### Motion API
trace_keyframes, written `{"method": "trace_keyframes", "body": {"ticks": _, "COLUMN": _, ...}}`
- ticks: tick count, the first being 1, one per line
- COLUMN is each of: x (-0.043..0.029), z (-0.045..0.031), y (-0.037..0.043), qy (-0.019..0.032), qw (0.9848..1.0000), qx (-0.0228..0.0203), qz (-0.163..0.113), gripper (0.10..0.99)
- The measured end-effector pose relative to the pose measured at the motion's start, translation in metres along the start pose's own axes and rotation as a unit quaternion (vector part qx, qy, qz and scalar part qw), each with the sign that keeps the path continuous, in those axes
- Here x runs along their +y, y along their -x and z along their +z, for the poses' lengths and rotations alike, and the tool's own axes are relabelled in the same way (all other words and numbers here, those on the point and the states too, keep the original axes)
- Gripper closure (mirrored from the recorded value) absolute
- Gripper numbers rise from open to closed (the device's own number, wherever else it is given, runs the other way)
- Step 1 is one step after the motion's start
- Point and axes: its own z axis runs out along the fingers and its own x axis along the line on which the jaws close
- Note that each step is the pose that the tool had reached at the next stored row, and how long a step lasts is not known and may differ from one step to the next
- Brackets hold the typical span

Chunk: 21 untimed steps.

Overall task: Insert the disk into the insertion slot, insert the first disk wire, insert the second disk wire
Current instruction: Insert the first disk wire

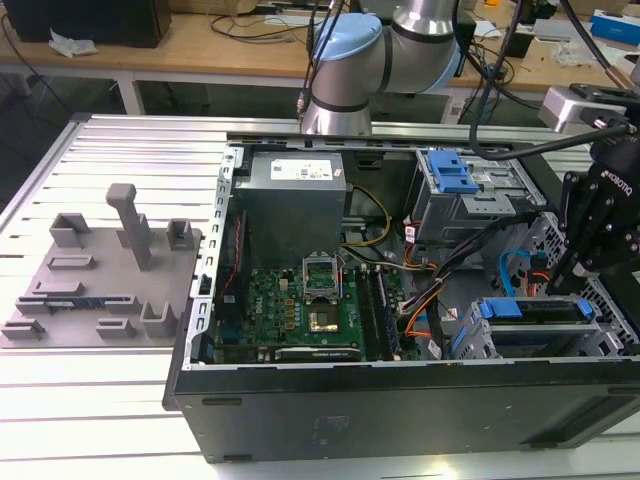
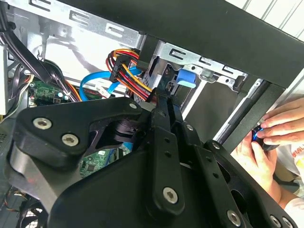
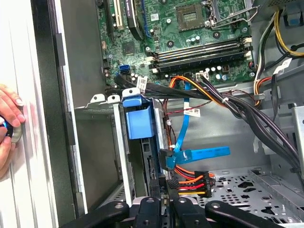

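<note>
In the open computer case (image 1: 400, 410), toward its near corner on the exterior view's right, the disk (image 1: 500, 308) is seated in the insertion slot (image 1: 470, 340). The plug of the first disk wire (image 3: 192, 183) is pinched between the narrowed jaws of the gripper (image 3: 166, 191).

In the first wrist view the gripper (image 3: 166, 205) is cut off by the edge and hides where the wire bundle (image 3: 192, 183) ends. In the second wrist view its body covers much of the case (image 2: 213, 33), and a hand (image 2: 285, 124) is cropped at the edge.
</note>
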Motion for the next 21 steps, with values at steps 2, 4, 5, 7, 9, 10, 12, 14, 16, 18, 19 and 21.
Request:
{"method": "trace_keyframes", "body": {"ticks": 2, "x": -0.0003, "z": 0.0000, "y": -0.0002, "qy": 0.0000, "qw": 1.0000, "qx": 0.0000, "qz": 0.000, "gripper": 0.922}}
{"method": "trace_keyframes", "body": {"ticks": 4, "x": -0.0011, "z": 0.0001, "y": -0.0004, "qy": 0.0000, "qw": 1.0000, "qx": 0.0000, "qz": 0.000, "gripper": 0.922}}
{"method": "trace_keyframes", "body": {"ticks": 5, "x": -0.0014, "z": 0.0000, "y": -0.0004, "qy": 0.0000, "qw": 1.0000, "qx": 0.0000, "qz": 0.000, "gripper": 0.922}}
{"method": "trace_keyframes", "body": {"ticks": 7, "x": -0.0014, "z": 0.0001, "y": -0.0005, "qy": 0.0000, "qw": 1.0000, "qx": 0.0000, "qz": 0.000, "gripper": 0.922}}
{"method": "trace_keyframes", "body": {"ticks": 9, "x": -0.0015, "z": 0.0000, "y": -0.0005, "qy": 0.0000, "qw": 1.0000, "qx": 0.0000, "qz": 0.000, "gripper": 0.922}}
{"method": "trace_keyframes", "body": {"ticks": 10, "x": -0.0015, "z": 0.0000, "y": -0.0005, "qy": 0.0000, "qw": 1.0000, "qx": 0.0000, "qz": 0.000, "gripper": 0.922}}
{"method": "trace_keyframes", "body": {"ticks": 12, "x": -0.0015, "z": 0.0001, "y": -0.0005, "qy": 0.0000, "qw": 1.0000, "qx": 0.0000, "qz": 0.000, "gripper": 0.922}}
{"method": "trace_keyframes", "body": {"ticks": 14, "x": -0.0015, "z": 0.0000, "y": -0.0007, "qy": 0.0000, "qw": 1.0000, "qx": 0.0000, "qz": 0.000, "gripper": 0.922}}
{"method": "trace_keyframes", "body": {"ticks": 16, "x": -0.0017, "z": 0.0002, "y": -0.0016, "qy": 0.0000, "qw": 1.0000, "qx": 0.0000, "qz": 0.000, "gripper": 0.922}}
{"method": "trace_keyframes", "body": {"ticks": 18, "x": -0.0019, "z": 0.0005, "y": -0.0032, "qy": 0.0006, "qw": 1.0000, "qx": -0.0001, "qz": 0.004, "gripper": 0.922}}
{"method": "trace_keyframes", "body": {"ticks": 19, "x": -0.0019, "z": 0.0005, "y": -0.0033, "qy": 0.0009, "qw": 1.0000, "qx": -0.0002, "qz": 0.005, "gripper": 0.922}}
{"method": "trace_keyframes", "body": {"ticks": 21, "x": -0.0019, "z": 0.0006, "y": -0.0034, "qy": 0.0016, "qw": 1.0000, "qx": -0.0003, "qz": 0.009, "gripper": 0.922}}
